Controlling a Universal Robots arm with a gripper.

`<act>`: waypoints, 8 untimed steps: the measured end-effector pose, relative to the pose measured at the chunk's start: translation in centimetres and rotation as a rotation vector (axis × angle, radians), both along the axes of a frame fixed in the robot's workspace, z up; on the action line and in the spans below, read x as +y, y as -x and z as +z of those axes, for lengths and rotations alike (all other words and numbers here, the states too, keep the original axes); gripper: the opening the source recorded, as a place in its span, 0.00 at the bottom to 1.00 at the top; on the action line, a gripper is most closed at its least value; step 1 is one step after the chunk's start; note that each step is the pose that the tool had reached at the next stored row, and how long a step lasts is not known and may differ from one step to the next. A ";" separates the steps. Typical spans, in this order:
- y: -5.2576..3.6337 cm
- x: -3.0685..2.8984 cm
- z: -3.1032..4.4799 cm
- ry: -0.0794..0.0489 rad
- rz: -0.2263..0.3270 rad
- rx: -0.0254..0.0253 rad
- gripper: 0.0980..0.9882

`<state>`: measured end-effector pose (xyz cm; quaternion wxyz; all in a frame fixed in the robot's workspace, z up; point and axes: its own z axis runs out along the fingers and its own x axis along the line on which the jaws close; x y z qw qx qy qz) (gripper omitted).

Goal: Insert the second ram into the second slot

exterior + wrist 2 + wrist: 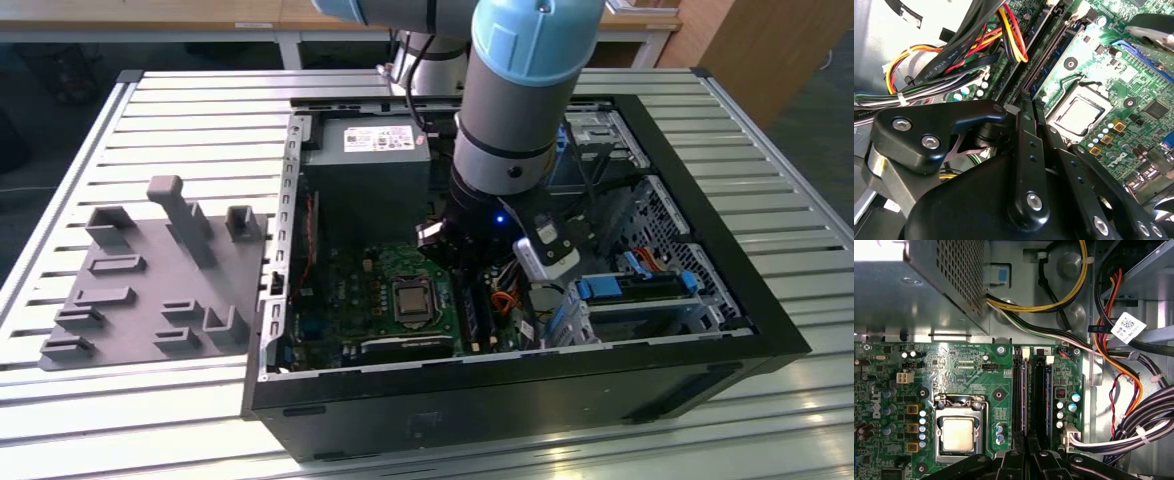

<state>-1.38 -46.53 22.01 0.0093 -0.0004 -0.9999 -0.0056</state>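
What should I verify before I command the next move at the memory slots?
1. Gripper over the memory slots: ok; in the first wrist view it sits at one end of the pair.
2. Second ram held in the gripper: cannot tell.
3. White latch tabs swung open: cannot tell.
4. Cable bundle off the slots: ok; it lies beside them, not across.
5. Second slot free to take a stick: cannot tell.

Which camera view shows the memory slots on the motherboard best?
The first wrist view: the memory slots run straight and mostly unobstructed beside the processor socket. In the second wrist view they are slanted, partly behind the claw. In the exterior view the arm overhangs them.
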 end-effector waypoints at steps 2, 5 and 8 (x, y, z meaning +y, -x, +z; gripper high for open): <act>0.00 0.00 0.00 0.000 0.000 0.0000 0.05; 0.00 -0.01 0.00 0.000 0.000 0.0000 0.05; 0.00 -0.01 0.00 0.000 0.000 0.0000 0.05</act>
